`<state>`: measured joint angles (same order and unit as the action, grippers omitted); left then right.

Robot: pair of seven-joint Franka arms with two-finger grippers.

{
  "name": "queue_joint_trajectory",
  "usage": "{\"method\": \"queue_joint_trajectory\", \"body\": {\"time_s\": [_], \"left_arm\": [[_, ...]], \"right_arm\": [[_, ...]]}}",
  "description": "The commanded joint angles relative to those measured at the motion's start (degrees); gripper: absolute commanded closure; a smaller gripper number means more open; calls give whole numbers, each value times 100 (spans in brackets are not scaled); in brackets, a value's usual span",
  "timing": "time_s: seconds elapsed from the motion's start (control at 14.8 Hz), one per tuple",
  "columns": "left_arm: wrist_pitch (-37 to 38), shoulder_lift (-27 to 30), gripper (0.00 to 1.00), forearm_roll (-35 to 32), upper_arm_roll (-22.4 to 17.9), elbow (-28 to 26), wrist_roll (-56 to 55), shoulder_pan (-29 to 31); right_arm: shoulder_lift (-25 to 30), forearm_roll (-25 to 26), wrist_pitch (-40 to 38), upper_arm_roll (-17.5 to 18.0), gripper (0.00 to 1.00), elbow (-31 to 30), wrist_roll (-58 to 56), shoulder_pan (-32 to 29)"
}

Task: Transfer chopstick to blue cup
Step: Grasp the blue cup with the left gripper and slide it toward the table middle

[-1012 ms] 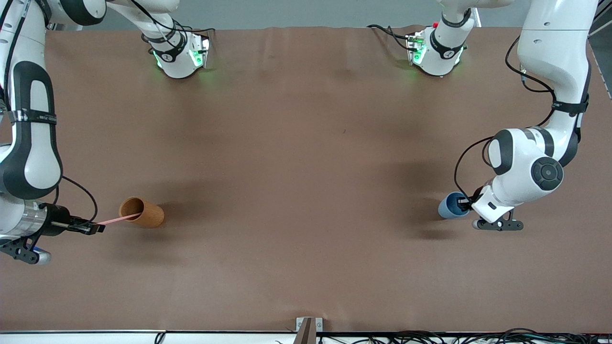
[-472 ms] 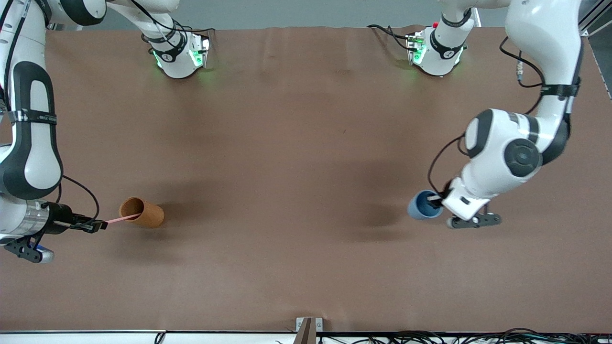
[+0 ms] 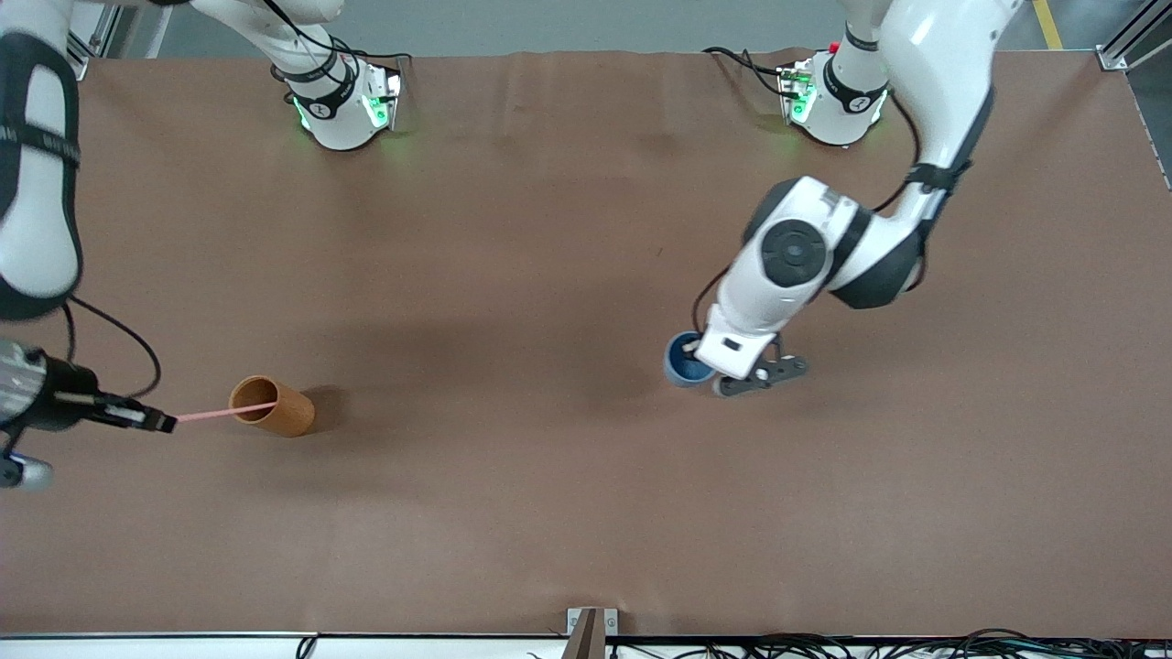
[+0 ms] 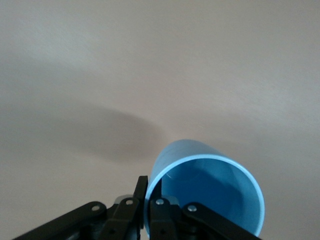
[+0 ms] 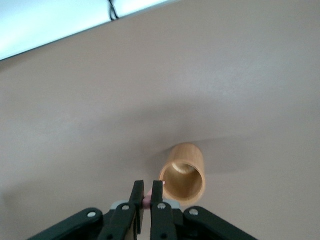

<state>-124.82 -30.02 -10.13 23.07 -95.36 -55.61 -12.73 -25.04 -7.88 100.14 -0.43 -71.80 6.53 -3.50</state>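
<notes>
Already both halves were underway: at the frame's lower left the right gripper [image 3: 163,423] clenched the chopstick [image 3: 215,413], its tip at the orange cup [image 3: 271,406]. Right of centre the left gripper [image 3: 699,359] gripped the blue cup [image 3: 682,360] by its wall. Next they likely had to meet. Plain brown bench [image 3: 513,275]; cables [image 3: 824,645] along the bottom edge.

Wide table covered in a brown sheet [image 3: 549,275], faintly creased along the bases' edge. Soft dark shadows on the sheet. Grey floor [image 3: 568,23] past that edge. Tangle of black cables [image 3: 870,645] along the edge nearest the front camera, beside a small metal bracket [image 3: 591,622].
</notes>
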Motion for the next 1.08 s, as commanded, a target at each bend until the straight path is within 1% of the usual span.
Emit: {"method": "queue_joint_trajectory", "body": {"time_s": [0.0,0.13,0.27,0.4,0.54,0.74,0.88,0.94,1.01], "left_arm": [[37,-635,100,-375,22,545,-695,-309],[-155,-829,100,-420,22,659,-924,-467],[-331,-1031,100,-437,14,816,-1083,-616],[-358,-1172,100,-516,14,914,-1118,-678],[-359,-1208,100,-683,14,914,-1171,-670],[-516,-1331,98,-911,14,914,-1381,-670],[-534,-1331,97,-982,22,906,-1452,-661],[-534,-1340,93,-974,22,906,-1453,-661],[-534,-1331,73,-974,22,906,-1444,-652]], "right_arm": [[919,575,-362,8,98,-317,94,401],[1245,665,-679,-1,98,-326,172,656],[1588,700,-768,8,98,-440,208,832],[2035,709,-707,8,98,-860,225,938],[2423,918,-698,16,98,-1256,234,938],[2548,955,-672,-1,98,-1433,234,877],[2635,955,-348,-19,98,-1696,234,798],[2688,955,-42,-19,98,-1889,234,789],[2714,955,135,-19,98,-2013,226,780]]}}
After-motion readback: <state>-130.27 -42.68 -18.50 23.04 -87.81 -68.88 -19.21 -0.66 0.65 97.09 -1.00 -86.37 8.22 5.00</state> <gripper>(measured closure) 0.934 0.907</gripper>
